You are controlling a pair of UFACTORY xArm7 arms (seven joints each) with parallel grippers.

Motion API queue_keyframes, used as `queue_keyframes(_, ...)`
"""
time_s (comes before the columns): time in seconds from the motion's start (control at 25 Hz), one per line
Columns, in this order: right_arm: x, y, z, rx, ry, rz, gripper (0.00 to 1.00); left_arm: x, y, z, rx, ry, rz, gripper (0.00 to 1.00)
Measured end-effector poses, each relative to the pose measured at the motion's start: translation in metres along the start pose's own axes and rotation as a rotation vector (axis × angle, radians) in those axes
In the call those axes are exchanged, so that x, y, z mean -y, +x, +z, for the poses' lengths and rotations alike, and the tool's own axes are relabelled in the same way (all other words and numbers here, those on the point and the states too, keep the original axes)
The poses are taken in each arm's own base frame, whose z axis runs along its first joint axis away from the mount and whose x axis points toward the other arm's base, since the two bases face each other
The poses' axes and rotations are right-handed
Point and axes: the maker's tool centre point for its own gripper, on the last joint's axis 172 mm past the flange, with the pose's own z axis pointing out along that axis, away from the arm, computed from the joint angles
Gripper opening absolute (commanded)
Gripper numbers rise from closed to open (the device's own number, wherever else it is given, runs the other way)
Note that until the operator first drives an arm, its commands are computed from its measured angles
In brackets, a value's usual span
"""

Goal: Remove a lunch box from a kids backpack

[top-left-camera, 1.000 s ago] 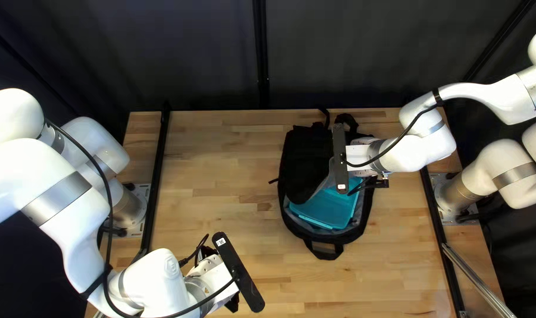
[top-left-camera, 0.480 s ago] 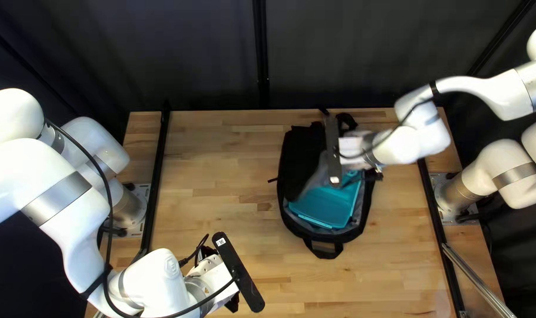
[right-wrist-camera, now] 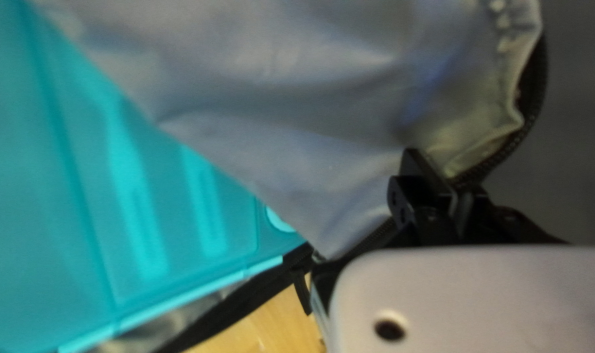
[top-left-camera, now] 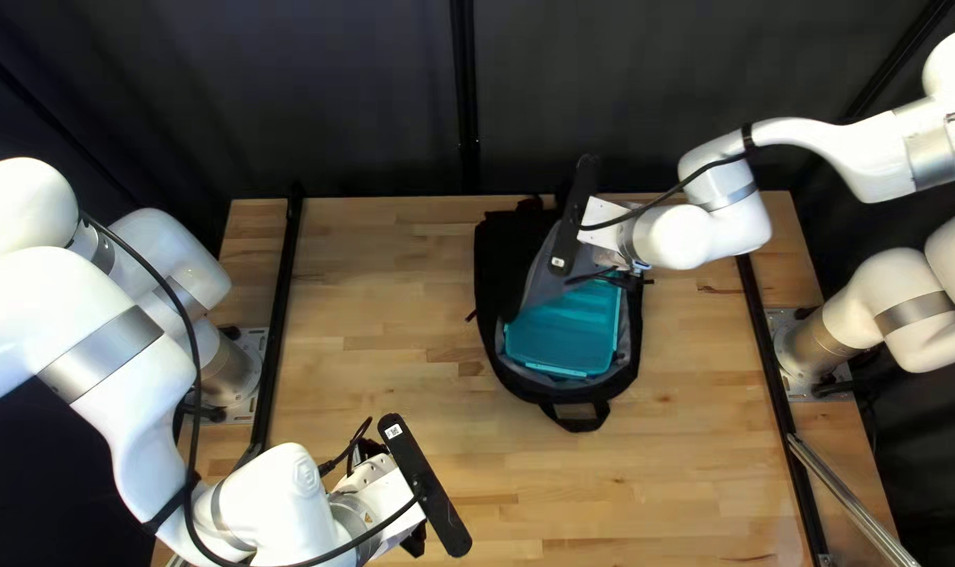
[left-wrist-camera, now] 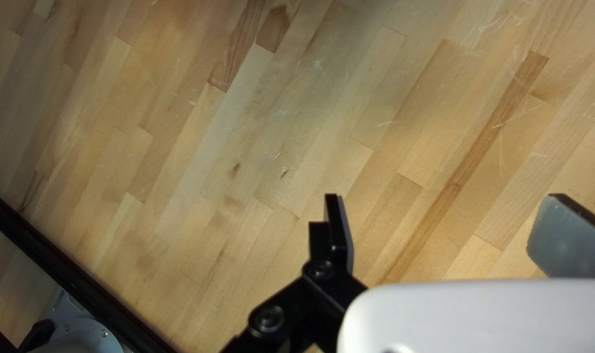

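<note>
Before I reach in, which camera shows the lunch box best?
The top left view: it shows most of the lunch box inside the open backpack, the grey flap hiding some. The right wrist view gives only a close-up part, cut off by that flap. The left wrist view shows none.

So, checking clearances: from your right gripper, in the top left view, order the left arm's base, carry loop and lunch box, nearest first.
1. Lunch box: inside the backpack.
2. Carry loop: backpack's near end.
3. Left arm's base: at the table's left edge.
</note>
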Motion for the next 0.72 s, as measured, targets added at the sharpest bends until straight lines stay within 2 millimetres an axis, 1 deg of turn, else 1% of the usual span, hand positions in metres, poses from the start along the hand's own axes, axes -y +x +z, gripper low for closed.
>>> queue_keyframes(0.16,-0.01,-0.011,0.016,0.032,-0.025,0.123,0.0,0.0,0.0,0.0,0.0,0.0,0.0,1.0)
queue_keyframes(0.36,-0.022,-0.02,0.026,0.047,-0.067,0.239,0.0,0.0,0.0,0.0,0.0,0.0,0.0,1.0)
queue_keyframes(0.72,-0.031,-0.036,0.052,0.074,-0.109,0.408,0.0,0.0,0.0,0.0,0.0,0.0,0.0,1.0)
